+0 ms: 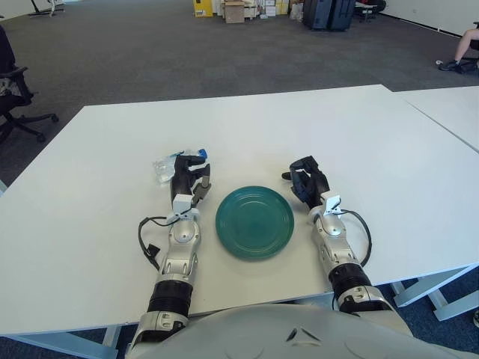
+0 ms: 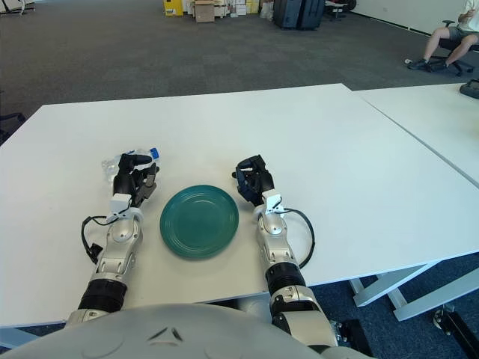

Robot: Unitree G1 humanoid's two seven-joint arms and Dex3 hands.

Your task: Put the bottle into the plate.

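A clear crumpled plastic bottle (image 1: 163,169) with a blue cap (image 1: 203,154) lies on the white table (image 1: 247,127), left of the plate. My left hand (image 1: 191,178) is over the bottle's middle with its fingers partly open, not closed around it; the bottle's ends stick out on both sides. The round green plate (image 1: 255,221) sits empty between my two hands. My right hand (image 1: 305,182) shows just right of the plate, fingers curled, holding nothing.
A second white table (image 1: 449,105) adjoins at the right. Office chairs, boxes and a seated person (image 2: 449,37) are far back on the carpet. The table's front edge is near my forearms.
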